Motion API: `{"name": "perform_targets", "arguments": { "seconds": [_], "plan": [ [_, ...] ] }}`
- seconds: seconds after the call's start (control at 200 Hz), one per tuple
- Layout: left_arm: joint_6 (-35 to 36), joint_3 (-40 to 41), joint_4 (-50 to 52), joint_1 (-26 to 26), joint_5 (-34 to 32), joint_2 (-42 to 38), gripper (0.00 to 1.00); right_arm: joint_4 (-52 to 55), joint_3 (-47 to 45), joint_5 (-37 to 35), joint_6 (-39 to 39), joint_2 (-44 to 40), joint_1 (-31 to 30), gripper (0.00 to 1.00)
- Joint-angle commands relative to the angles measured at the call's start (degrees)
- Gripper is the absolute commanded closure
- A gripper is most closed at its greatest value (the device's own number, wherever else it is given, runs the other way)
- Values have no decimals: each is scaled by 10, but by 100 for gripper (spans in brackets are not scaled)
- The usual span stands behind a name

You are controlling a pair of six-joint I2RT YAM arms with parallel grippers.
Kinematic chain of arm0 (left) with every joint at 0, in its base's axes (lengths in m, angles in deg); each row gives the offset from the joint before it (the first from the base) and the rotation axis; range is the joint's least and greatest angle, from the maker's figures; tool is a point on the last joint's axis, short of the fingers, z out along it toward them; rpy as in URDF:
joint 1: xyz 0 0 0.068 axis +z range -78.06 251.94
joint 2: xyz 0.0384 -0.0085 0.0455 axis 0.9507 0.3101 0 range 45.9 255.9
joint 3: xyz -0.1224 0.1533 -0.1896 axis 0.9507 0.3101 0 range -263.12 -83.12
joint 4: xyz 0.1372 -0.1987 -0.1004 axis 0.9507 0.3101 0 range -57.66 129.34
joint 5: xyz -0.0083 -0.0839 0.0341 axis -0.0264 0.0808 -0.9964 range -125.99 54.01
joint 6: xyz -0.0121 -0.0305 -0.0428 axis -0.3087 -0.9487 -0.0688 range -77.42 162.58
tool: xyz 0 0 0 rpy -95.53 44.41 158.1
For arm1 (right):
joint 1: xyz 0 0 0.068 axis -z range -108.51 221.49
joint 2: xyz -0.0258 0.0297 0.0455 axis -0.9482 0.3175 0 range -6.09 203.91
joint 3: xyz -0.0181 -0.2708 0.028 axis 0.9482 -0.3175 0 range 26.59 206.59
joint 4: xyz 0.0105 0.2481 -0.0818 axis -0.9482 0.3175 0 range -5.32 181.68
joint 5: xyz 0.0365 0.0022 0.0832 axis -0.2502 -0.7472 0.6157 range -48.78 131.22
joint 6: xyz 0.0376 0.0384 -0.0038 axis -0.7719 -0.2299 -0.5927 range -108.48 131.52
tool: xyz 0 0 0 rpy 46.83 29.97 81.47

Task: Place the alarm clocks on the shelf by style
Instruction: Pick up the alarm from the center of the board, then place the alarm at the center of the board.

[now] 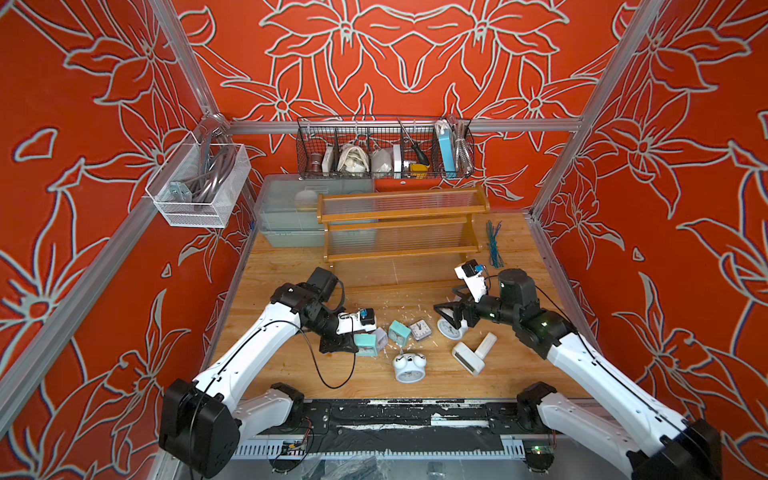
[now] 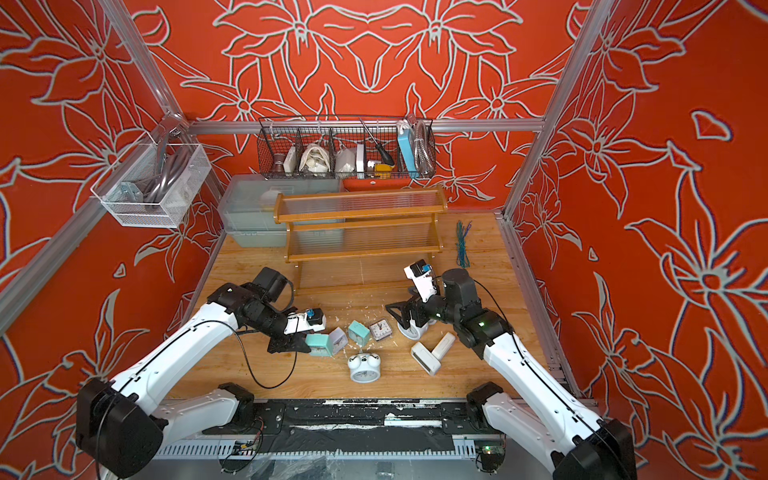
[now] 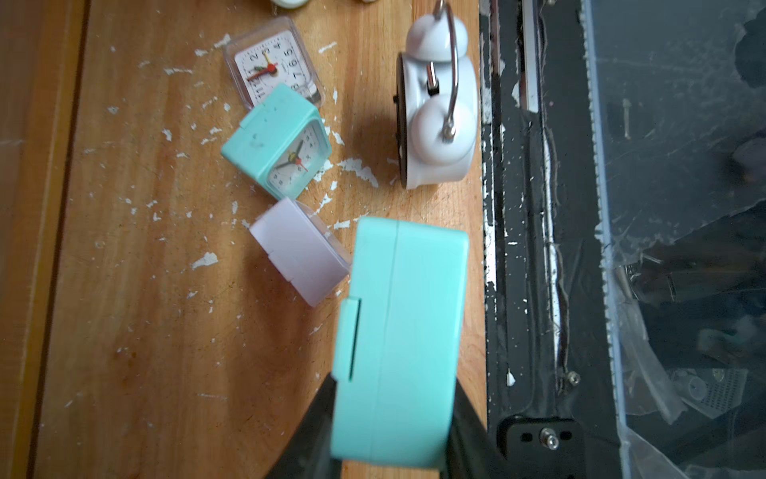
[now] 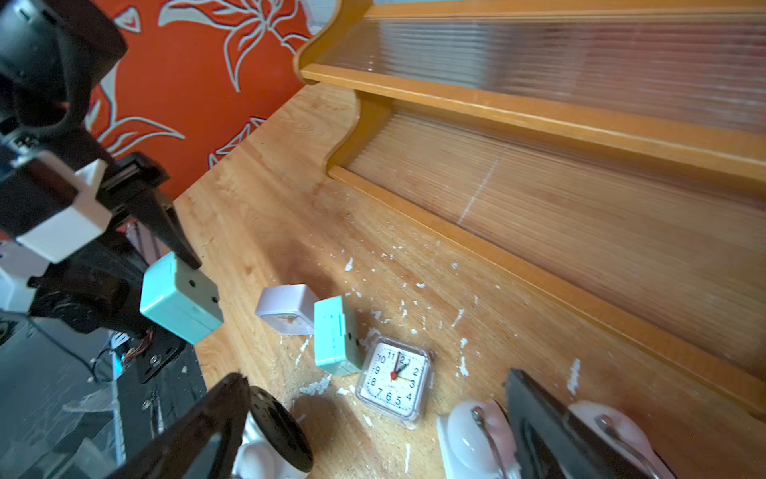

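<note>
Left wrist view: left pincer (image 3: 393,419) clenched on teal square clock (image 3: 400,331), a black finger on either side; clock's long axis runs straight out from between the fingers; dial hidden here; whether it clears the worktop (image 1: 291,374) cannot be told.
Both top views: held clock sits at the pincer tip, pale dial turned toward the near edge, back toward the shelf (image 1: 399,216).
Just beside the held clock: white square clock (image 3: 300,253), tipped over; past it the second teal clock (image 3: 277,141), dial up and slanted; then clear-cased square clock (image 3: 273,66), flat, dial up; these three run in a loose line away from the left pincer.
Front twin-bell clock (image 1: 409,368) near the worktop's front edge, apart from the line.
Right pincer (image 1: 449,316) released, jaws spread wide, high over another twin-bell clock (image 1: 451,330); right wrist view shows one finger between its two bells.
Two white digital clocks (image 1: 467,357) lie side by side near the right arm, long axes diagonal.
Shelf stands at the far side, well apart from every clock.
</note>
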Motion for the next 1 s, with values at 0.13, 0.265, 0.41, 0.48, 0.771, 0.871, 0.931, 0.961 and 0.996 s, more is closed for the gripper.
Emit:
{"name": "perform_targets", "arguments": {
  "seconds": [0.13,0.265,0.41,0.48,0.771,0.871,0.931,0.961,0.996],
  "plan": [
    [-48,-39,24,1,57,-10,78,-34,40,46,54,32,-66,0],
    [-56,-29,10,1,51,-8,78,-38,48,59,74,52,-101,0],
    [-67,-34,10,2,59,-10,78,-39,58,60,104,75,-149,0],
    [-73,-39,10,2,63,-10,78,-49,59,47,115,83,-174,0],
    [-78,-38,4,1,68,-7,78,-111,66,12,99,131,-228,0],
    [-80,-36,1,1,68,-8,77,-126,77,17,91,153,-239,4],
    [-84,-36,-3,1,67,-7,78,-131,85,5,89,166,-248,12],
    [-89,-36,-6,2,67,-7,77,-135,89,-7,86,171,-253,15],
    [-95,-36,-10,1,66,-7,77,-140,91,-25,80,175,-258,16]
  ]
}}
